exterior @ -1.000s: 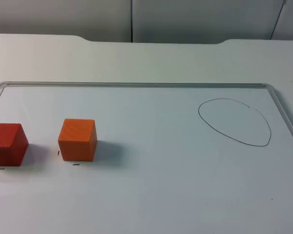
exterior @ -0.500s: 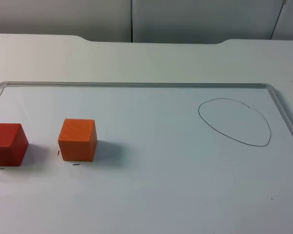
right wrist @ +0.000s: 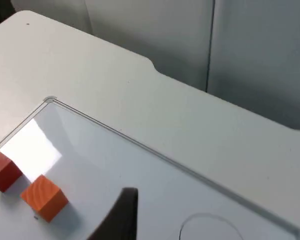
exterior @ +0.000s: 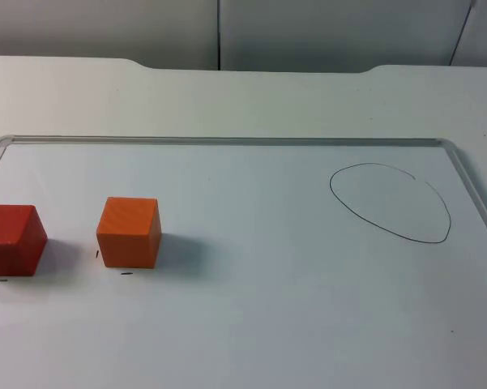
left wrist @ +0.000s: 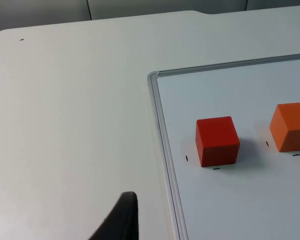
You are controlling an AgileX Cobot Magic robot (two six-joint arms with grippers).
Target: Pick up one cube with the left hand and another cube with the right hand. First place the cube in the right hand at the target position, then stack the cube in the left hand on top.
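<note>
Both of my grippers wait above the table; I cannot tell how either one is set. The red cube (exterior: 12,239) sits at the top view's left edge, the orange cube (exterior: 129,232) just to its right, both on the whiteboard (exterior: 251,324). The drawn target outline (exterior: 390,203) lies at upper right. Risk: the cubes stand near each other, so my two grippers could crowd. No readable writing; only short pen ticks beside the cubes.
</note>
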